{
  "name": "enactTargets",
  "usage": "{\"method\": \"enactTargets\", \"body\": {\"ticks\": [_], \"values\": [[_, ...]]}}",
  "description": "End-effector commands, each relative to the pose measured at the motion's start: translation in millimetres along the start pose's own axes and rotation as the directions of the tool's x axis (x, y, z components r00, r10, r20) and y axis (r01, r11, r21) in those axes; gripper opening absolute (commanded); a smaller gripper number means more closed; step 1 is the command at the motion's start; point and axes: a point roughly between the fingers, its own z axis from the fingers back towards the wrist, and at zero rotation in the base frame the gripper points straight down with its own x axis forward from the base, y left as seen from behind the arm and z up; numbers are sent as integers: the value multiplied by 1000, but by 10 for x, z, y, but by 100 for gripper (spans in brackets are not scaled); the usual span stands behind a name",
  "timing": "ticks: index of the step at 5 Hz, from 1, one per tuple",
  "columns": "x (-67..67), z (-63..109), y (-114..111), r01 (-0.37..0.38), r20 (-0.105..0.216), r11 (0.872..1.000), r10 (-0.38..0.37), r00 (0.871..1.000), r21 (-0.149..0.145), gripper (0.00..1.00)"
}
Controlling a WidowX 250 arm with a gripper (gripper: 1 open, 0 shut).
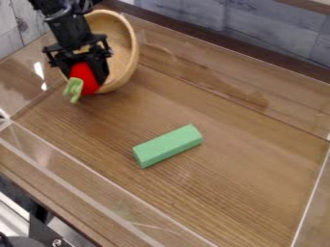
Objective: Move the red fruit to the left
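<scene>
Far left on the wooden table (245, 106): a black gripper (80, 73) pointing down, fingers on each side of the red fruit (84, 75); cannot tell if squeezing it or already letting go; pale green cap at the low end, down by the table top; just behind, touching or nearly so, a wooden bowl (119, 56) tipped up on its side, open face toward the gripper; well apart, near the middle, a green block (168, 145) lying flat; clear walls (65, 174) around the table edge.
</scene>
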Motion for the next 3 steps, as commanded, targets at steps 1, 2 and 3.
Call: {"method": "enactTargets", "body": {"ticks": [1, 2, 3], "values": [[103, 92, -63, 0, 26, 1000, 0, 1000, 24, 100], [152, 165, -145, -12, 27, 1000, 12, 1000, 24, 100], [127, 165, -162, 1, 21, 1000, -1, 1000, 28, 100]]}}
